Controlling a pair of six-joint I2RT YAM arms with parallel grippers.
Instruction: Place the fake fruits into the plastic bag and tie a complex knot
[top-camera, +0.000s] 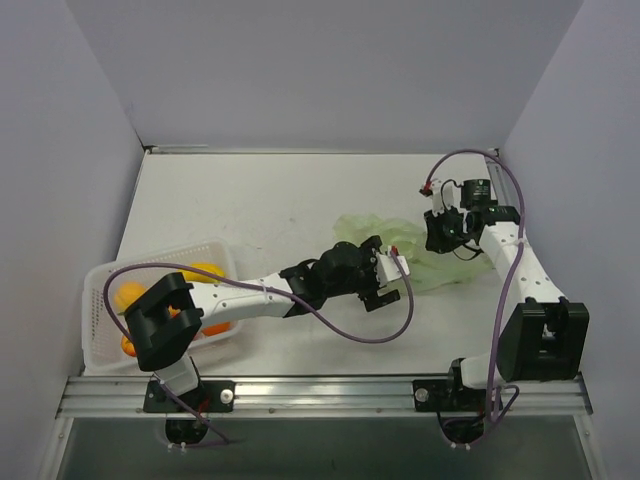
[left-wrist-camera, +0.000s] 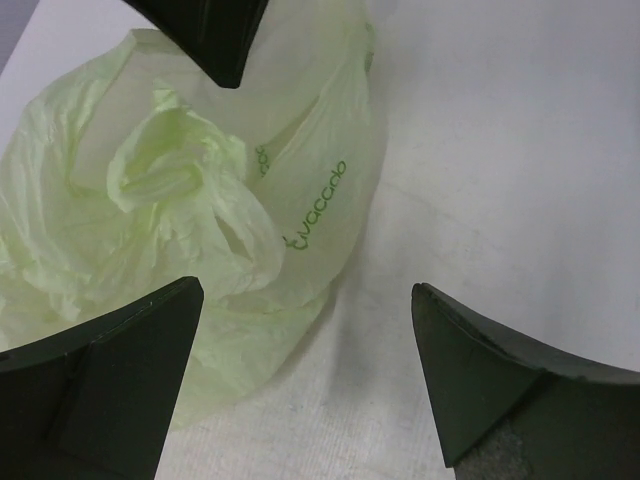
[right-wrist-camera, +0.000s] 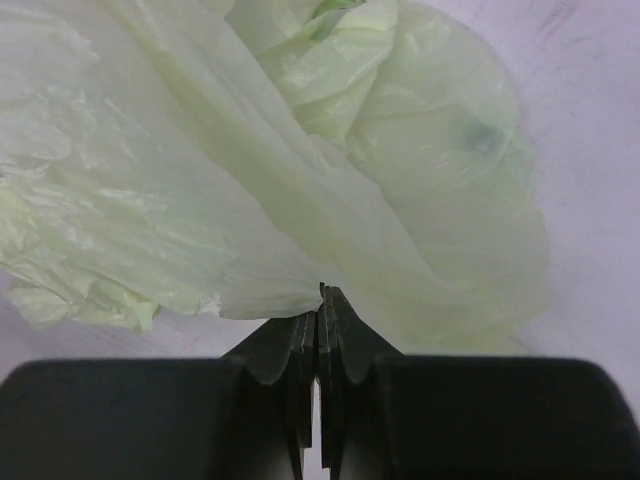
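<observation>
Nearest, well left of the plastic bag (top-camera: 440, 272): white basket (top-camera: 100, 290) holding the fake fruits (top-camera: 205, 270), none bagged yet. Left gripper (left-wrist-camera: 305, 300) hangs over the bag's near-left side, jaws spread wide, grasping nothing. The bag is crumpled, partly held up off the table by the right gripper, with no knot. At its far right edge, right gripper (right-wrist-camera: 320, 300) is clenched, film apparently pinched at the tips. Step looks like opening the bag. Next move likely needs keeping that pinched edge up while the left takes the opposite lip.

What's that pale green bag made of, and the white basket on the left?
The bag looks like thin plastic film: translucent, crinkly, softly glossy. The basket seems to be rigid white plastic, its walls perforated in a grid.
</observation>
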